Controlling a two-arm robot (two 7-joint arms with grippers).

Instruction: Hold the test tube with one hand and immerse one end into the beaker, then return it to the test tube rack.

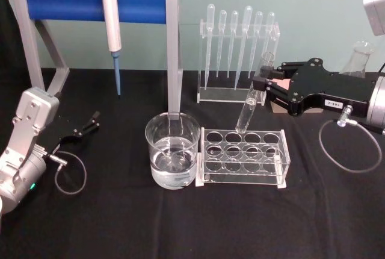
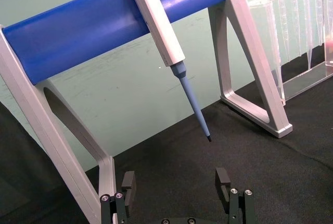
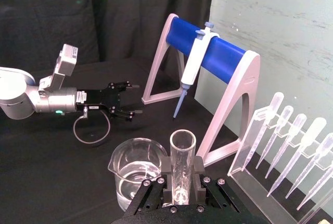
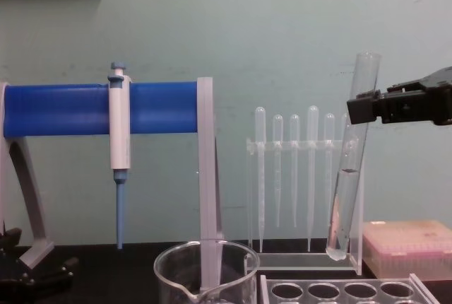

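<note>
While the test tube (image 1: 248, 109) hangs in the air on the right, it leans a little, with its open rim up and its round closed end down. It is long, thin, smooth clear glass, and some clear liquid looks to sit in its lower part. Its round end is just above the far holes of the rack (image 1: 240, 150), not touching them. The rack is a clear plastic box with round holes in its top. Just left of the rack stands the beaker (image 1: 149, 144), a wide round glass cup with a rolled rim and water in the bottom. Both stand on a soft black cloth (image 1: 180, 229). The right gripper (image 1: 260, 84) is flat, black and hard, with a small white label. It reaches in from the right and pinches the tube near its top, one finger on each side. The left gripper (image 1: 84, 127) rests low on the far left, well apart from the beaker, with its two black fingers spread and nothing between them.
</note>
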